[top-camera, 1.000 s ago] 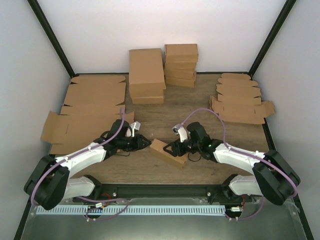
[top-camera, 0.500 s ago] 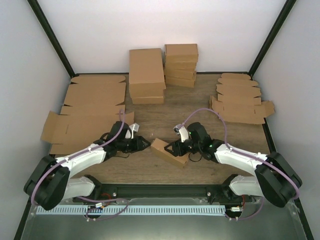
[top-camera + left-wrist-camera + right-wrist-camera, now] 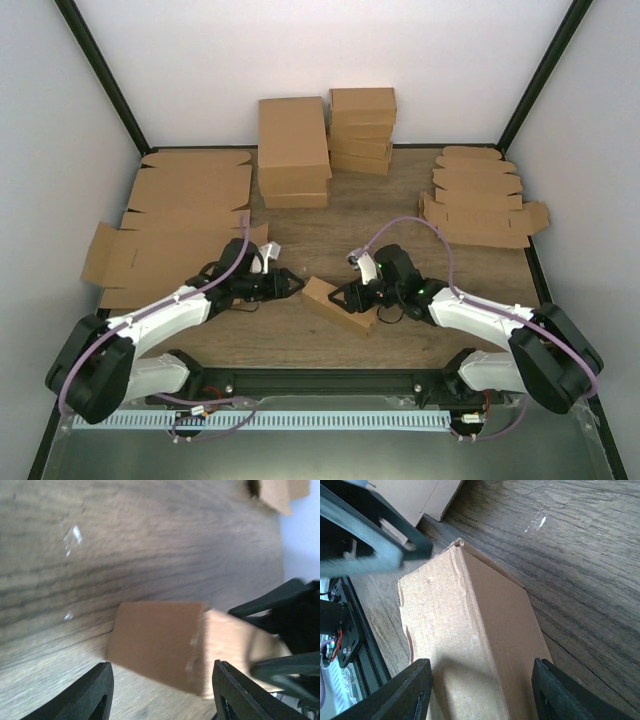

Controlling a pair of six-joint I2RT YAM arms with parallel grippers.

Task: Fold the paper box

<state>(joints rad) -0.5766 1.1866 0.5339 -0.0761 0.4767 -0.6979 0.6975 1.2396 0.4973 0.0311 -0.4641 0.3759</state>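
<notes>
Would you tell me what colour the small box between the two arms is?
Plain brown, unmarked; the box shows best in the right wrist view.

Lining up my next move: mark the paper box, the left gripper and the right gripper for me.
paper box [image 3: 337, 305], top external view, on its top face.
left gripper [image 3: 291, 284], top external view, midway between its fingertips.
right gripper [image 3: 479, 692], right wrist view, midway between its fingertips, over the box.

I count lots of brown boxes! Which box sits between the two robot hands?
The small paper box lying alone near the front, between the left gripper and right gripper. The other boxes are stacked at the back.
</notes>
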